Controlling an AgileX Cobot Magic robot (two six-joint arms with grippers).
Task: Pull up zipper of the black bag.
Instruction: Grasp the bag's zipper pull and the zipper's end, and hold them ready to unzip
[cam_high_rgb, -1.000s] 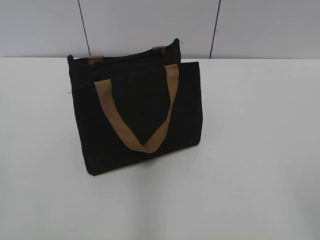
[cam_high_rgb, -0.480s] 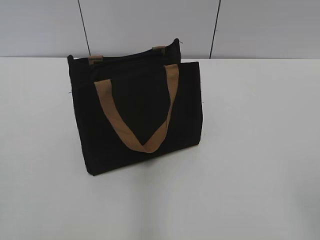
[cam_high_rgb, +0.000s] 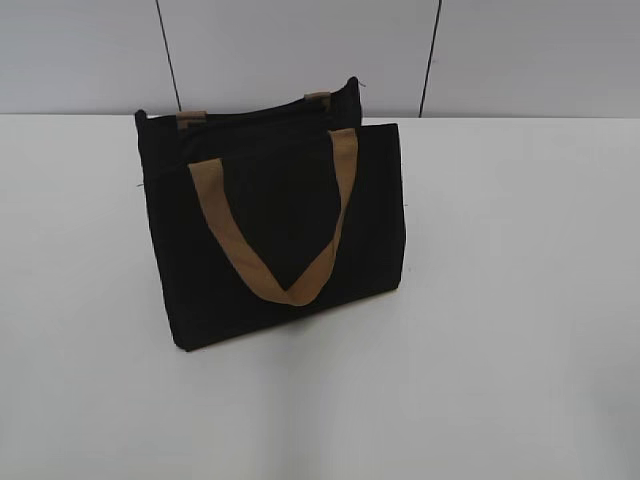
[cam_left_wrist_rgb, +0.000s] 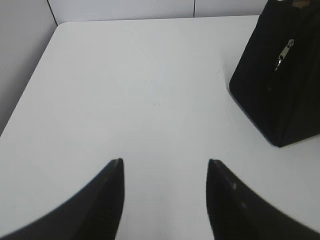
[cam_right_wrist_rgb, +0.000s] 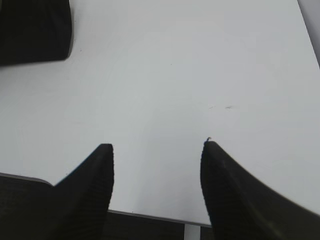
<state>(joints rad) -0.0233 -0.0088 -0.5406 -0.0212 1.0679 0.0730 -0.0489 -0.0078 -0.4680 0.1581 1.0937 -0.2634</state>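
The black bag (cam_high_rgb: 280, 225) stands upright on the white bench (cam_high_rgb: 500, 300), toward its far edge and left of centre, one tan strap handle (cam_high_rgb: 275, 225) drooping down its front. Its zipper (cam_left_wrist_rgb: 283, 54) (silvery pull hanging on the narrow end panel) shows in the left wrist view. The left end effector (cam_left_wrist_rgb: 165, 162) and right end effector (cam_right_wrist_rgb: 156, 146) both gape wide, empty, apart from the bag.

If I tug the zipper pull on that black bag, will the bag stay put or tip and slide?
The black bag stands upright and leaning on a narrow base, so it may tip. It looks like soft fabric, probably light, so likely to slide on the smooth table. The zipper pull hangs loose; neither open gripper braces the bag.
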